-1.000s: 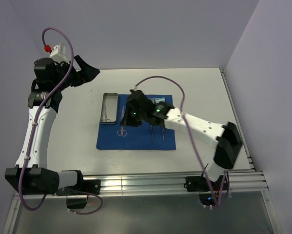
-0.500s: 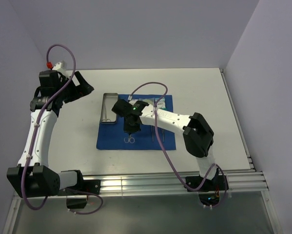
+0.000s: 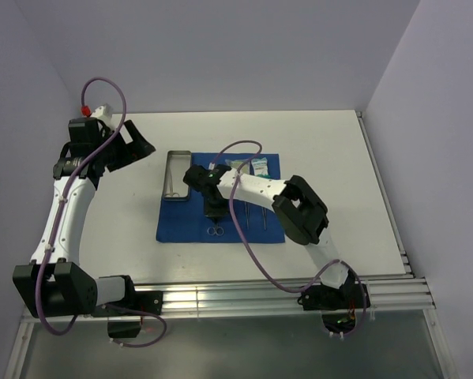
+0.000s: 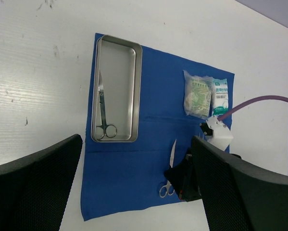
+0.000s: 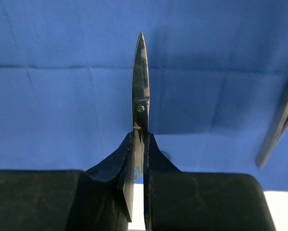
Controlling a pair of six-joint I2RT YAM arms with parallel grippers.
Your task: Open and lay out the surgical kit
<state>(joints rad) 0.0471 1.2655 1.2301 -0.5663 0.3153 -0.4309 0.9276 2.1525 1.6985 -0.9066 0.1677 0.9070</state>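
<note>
Nearest my side of the white worktop (image 3: pixel 331 158) runs the near edge of the royal-blue cloth wrap (image 4: pixel 153 125), which lies unfolded and flat. Just in from that edge I see the ring handles of a pair of steel scissors (image 5: pixel 140 82), blades closed and pointing away from me. My right hand (image 5: pixel 140 139) is clamped on them. In the wrist view both fingers pinch the shanks just behind the pivot screw, with only the metal between them (whether the scissors rest on the cloth or hang just above it, I cannot tell). Just to the right of that hand, two thin steel tweezers (image 3: pixel 264 219) lie side by side on the cloth, running near to far.

Farther back, the small rectangular steel tray (image 4: pixel 138 91) sits at the cloth's far left corner, its long side running near to far. Inside it lies a second pair of ring-handled steel scissors (image 4: pixel 103 113), rings toward me. Toward the far right of the cloth, a whitish packet (image 4: pixel 197 94) and a white-and-green packet (image 4: pixel 220 94) lie side by side, touching.

Off to the left of the tray, my left hand (image 3: pixel 133 144) is raised above bare worktop, fingers spread wide with nothing between them.
</note>
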